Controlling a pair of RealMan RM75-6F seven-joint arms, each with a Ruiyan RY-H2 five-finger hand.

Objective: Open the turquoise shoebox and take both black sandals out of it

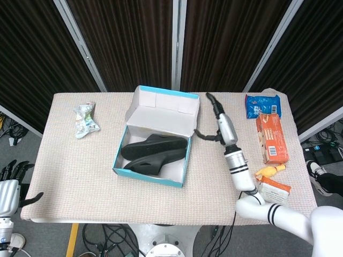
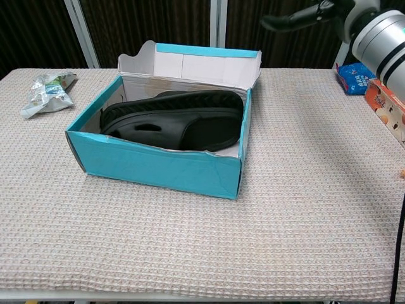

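Observation:
The turquoise shoebox [image 1: 140, 172] [image 2: 158, 166] stands mid-table with its lid [image 1: 162, 110] [image 2: 190, 63] folded back, white inside facing up. Two black sandals [image 1: 153, 152] [image 2: 174, 120] lie side by side inside it. My right hand [image 1: 221, 122] [image 2: 316, 11] hovers just right of the lid's far corner, raised above the table, fingers stretched out, holding nothing and apart from the box. My left hand [image 1: 12, 179] hovers beside the table's left edge, fingers apart and empty; the chest view does not show it.
A crumpled foil wrapper [image 1: 84, 119] [image 2: 47, 92] lies at the far left. On the right side lie a blue snack bag [image 1: 262, 104] [image 2: 355, 75], an orange carton [image 1: 270, 138], a yellow item [image 1: 268, 171] and another orange pack [image 1: 276, 188].

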